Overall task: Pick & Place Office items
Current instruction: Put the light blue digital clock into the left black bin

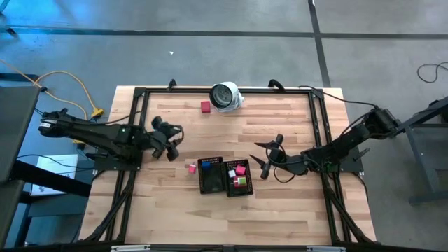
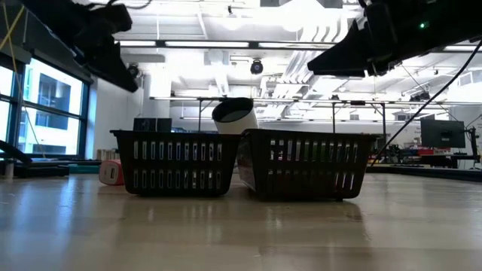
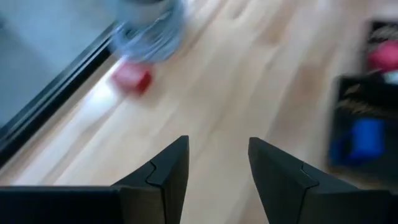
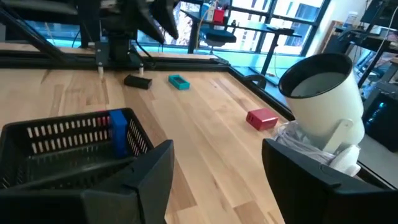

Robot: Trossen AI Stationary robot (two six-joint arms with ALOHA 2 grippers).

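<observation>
Two black mesh trays [image 1: 211, 176] [image 1: 238, 178] stand side by side at mid-table. The right one holds pink, red and green pieces [image 1: 240, 173], and a blue piece [image 3: 360, 140] lies in the left one. A pink piece [image 1: 192, 168] lies on the wood left of the trays. A red piece [image 1: 205, 106] lies near the far edge. My left gripper [image 1: 171, 143] [image 3: 217, 146] hovers open, left of the trays. My right gripper [image 1: 266, 159] [image 4: 217, 149] hovers open just right of them, pointing toward the trays [image 4: 62, 149]. A teal piece [image 4: 179, 81] shows in the right wrist view.
A large round white-and-grey object [image 1: 226, 96] [image 4: 323, 93] sits at the far edge beside the red piece [image 4: 262, 118]. A black frame [image 1: 133, 126] runs along the table's sides. Bare wood lies near and far of the trays. A small dark item [image 4: 137, 81] lies by the teal piece.
</observation>
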